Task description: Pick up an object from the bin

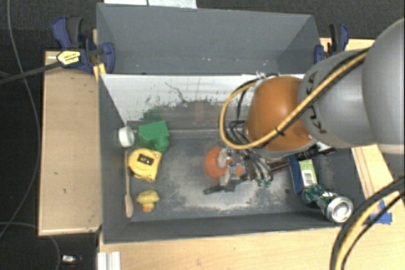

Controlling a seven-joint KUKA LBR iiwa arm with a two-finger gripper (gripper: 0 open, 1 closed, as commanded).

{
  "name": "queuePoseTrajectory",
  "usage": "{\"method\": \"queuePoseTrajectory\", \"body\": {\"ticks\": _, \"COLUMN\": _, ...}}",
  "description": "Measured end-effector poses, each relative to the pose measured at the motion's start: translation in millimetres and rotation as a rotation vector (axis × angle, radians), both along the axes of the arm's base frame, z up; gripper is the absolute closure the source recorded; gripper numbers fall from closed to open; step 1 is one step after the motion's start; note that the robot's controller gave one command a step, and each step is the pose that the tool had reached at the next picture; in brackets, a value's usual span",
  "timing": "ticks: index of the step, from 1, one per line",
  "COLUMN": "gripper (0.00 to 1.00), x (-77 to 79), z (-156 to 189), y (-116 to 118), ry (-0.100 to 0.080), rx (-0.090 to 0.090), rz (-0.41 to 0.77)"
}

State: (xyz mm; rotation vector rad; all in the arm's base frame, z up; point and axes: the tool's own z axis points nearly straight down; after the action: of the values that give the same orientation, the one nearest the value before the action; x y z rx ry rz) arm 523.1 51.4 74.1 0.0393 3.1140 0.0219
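Your gripper (235,177) was low over the floor of the bin (190,35), near the middle and a little toward the arm's side, tucked under the orange cover (272,114) on the wrist. You could not tell from this view whether it was apart or closed, or whether it had anything clamped in it.

The nearest thing was a round orange ball (212,163). It sat right against the gripper on the side away from the arm, and the view did not show whether the two were merely touching. Just below the gripper in the view a small dark thing (217,189) lay flat on the floor (what it was could not be made out).

Behind the gripper, under the arm, a narrow blue, white and green box (305,172) stood near it. A green can (326,202) lay tipped on its side just past the box, in the bin's near corner.

Well apart from the gripper, beyond the ball, the remaining things sat along the opposite wall. These were a yellow tape measure (144,162), a green block (154,134) above it in the view, a small yellow duck (148,200) below it, a thin wooden stick (128,194) against the wall, and, farthest off, a small silver cylinder (126,136) beside the block.
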Motion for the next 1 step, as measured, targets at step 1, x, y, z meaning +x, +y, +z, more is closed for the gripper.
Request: {"method": "queuePoseTrajectory", "body": {"ticks": 1, "gripper": 1.00, "x": 0.0, "z": 0.0, "y": 0.0, "ry": 0.000, "rx": 0.000, "rz": 0.000}}
